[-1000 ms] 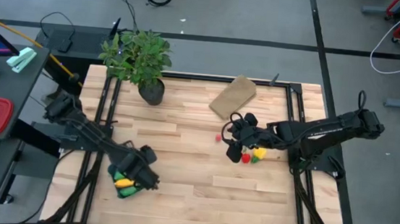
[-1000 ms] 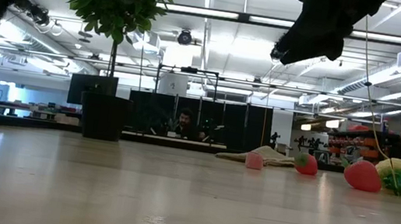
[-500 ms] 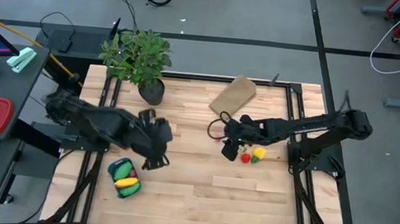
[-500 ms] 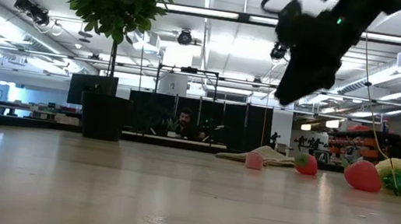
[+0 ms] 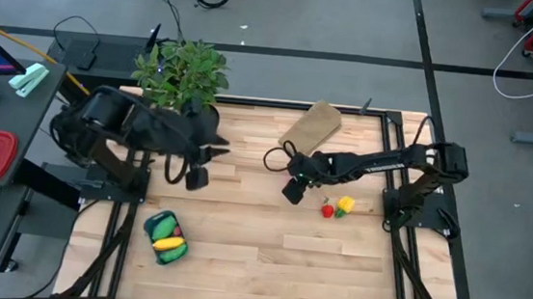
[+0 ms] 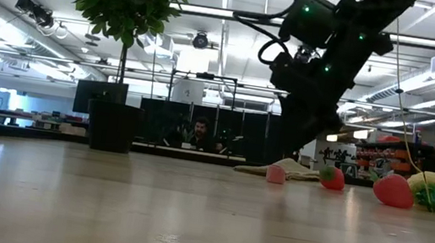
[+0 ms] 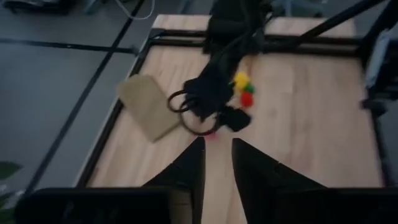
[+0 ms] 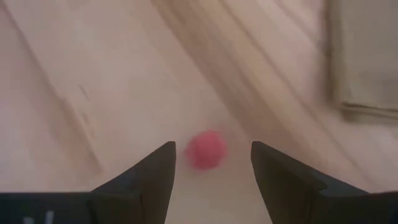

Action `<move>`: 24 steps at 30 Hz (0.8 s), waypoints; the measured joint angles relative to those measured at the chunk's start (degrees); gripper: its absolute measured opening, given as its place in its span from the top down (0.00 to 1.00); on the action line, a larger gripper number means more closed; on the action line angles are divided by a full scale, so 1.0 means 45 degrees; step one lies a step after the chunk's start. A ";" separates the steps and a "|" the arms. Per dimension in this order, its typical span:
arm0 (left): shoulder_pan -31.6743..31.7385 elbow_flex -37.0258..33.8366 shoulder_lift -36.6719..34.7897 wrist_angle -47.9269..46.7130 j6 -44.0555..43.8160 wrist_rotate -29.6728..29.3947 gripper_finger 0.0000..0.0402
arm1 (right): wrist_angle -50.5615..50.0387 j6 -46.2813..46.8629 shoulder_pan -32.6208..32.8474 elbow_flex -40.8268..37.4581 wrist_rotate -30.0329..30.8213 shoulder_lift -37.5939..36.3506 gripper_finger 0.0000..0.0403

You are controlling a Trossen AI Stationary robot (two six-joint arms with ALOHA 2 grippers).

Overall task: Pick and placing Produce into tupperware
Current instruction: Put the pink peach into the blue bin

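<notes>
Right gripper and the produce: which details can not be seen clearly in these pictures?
- Small red piece: blurred in right wrist view; its kind is unclear.
- Right gripper: open above it, contact not visible.
- Tupperware: high view only; its contents are too small to count.

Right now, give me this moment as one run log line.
right gripper: open over small pink ball | left gripper: raised near potted plant | blue plastic tub: banana, green pieces inside

Overhead, table-level and two wrist views.
</notes>
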 joint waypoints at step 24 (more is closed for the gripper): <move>0.1364 -0.2866 0.0014 -0.0771 -0.0062 0.0009 0.57 | 0.1002 0.0855 0.0039 0.0000 -0.0189 0.1843 0.46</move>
